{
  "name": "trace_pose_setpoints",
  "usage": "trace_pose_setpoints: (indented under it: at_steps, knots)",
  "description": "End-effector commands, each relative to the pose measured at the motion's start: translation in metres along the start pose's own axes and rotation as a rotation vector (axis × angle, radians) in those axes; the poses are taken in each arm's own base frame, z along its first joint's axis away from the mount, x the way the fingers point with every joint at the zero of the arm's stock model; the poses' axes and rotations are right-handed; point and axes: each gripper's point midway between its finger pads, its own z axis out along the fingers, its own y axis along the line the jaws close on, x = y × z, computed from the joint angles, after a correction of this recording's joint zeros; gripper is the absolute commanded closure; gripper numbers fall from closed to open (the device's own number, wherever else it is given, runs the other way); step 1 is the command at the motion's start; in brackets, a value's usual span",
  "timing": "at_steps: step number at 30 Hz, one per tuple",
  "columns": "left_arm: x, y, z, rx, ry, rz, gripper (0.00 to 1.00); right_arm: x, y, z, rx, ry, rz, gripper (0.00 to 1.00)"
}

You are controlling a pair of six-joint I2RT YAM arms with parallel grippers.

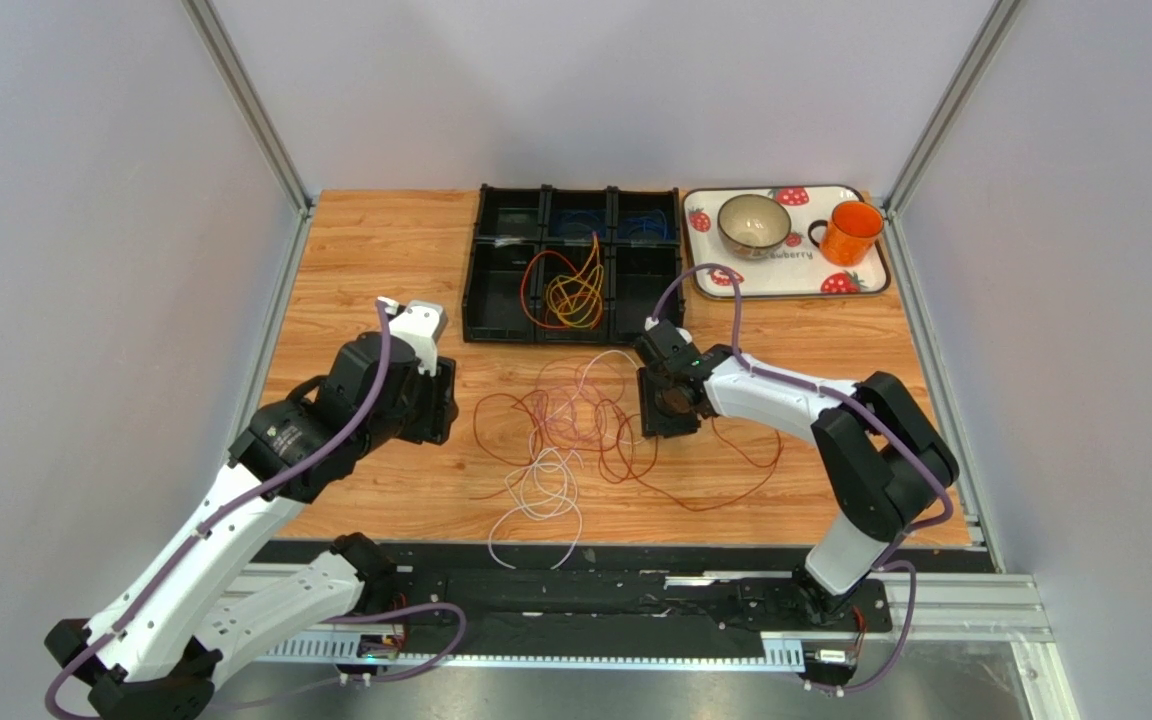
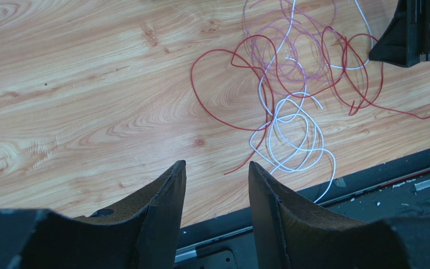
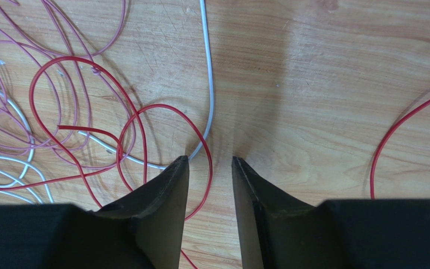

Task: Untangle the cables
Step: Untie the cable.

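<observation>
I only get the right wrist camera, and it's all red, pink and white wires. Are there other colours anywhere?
Observer: Yes. Orange and yellow cables lie in one compartment of the black divided tray at the back of the table.
Operator: Where's the other arm?
Observer: The left fingers hover over bare wood, left of the tangle. They are apart and hold nothing.
Operator: Anything else up there?
Observer: A strawberry tray in the back right corner holds a bowl and an orange mug.
</observation>
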Motion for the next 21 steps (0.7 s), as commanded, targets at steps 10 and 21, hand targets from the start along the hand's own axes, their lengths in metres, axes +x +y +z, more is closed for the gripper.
trace_pose_setpoints:
  at_steps: [10, 21]
  knots:
    - [-0.005, 0.003, -0.002, -0.008, -0.033, 0.013, 0.46, -0.014, 0.006, 0.003, 0.005, -0.049, -0.03, 1.0]
    - [-0.005, 0.004, -0.003, -0.012, -0.04, 0.005, 0.46, -0.073, 0.006, -0.099, 0.031, -0.244, -0.098, 1.0]
